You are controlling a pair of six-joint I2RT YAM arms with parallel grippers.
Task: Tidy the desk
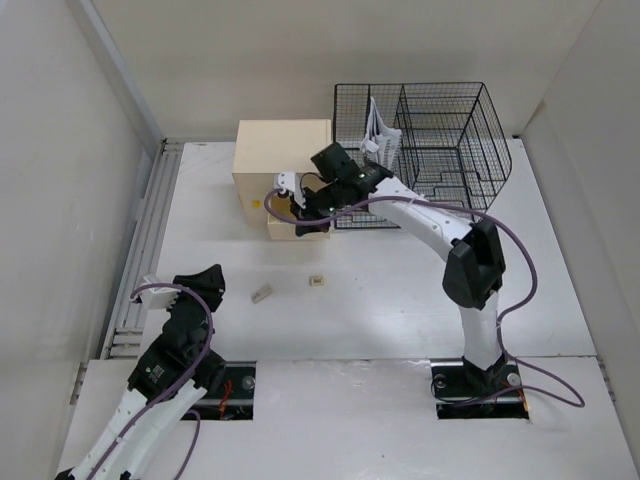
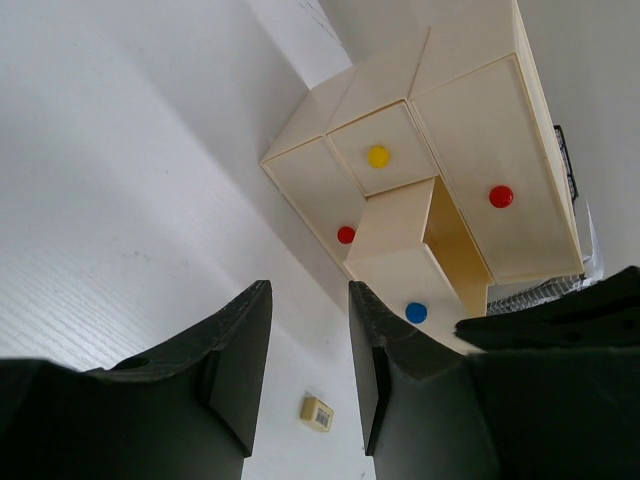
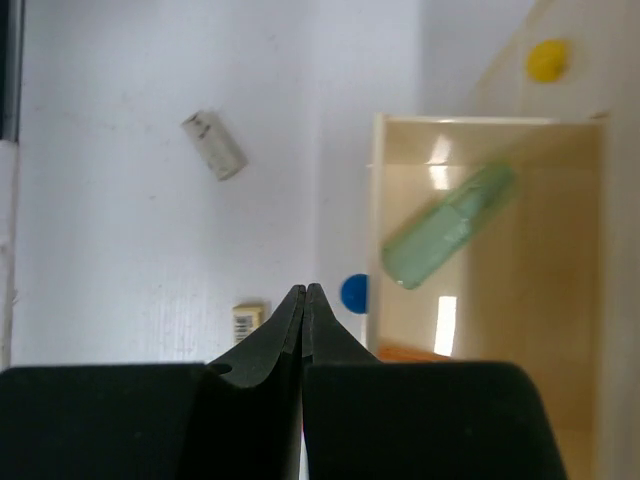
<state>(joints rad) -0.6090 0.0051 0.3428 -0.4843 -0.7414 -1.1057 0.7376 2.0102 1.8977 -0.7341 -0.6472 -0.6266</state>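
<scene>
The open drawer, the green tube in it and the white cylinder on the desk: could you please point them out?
open drawer (image 3: 535,310), right wrist view, on its bare inner floor.
green tube (image 3: 445,240), right wrist view, mid-body.
white cylinder (image 3: 213,145), right wrist view, middle of its side.

Plain off-white walls (image 1: 60,150) on three sides, under soft, even light

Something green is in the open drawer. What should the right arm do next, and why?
Probably draw the shut right gripper back toward the white cylinder: the green item already lies in the open drawer, while the cylinder and a small tan block sit loose on the desk.
</scene>
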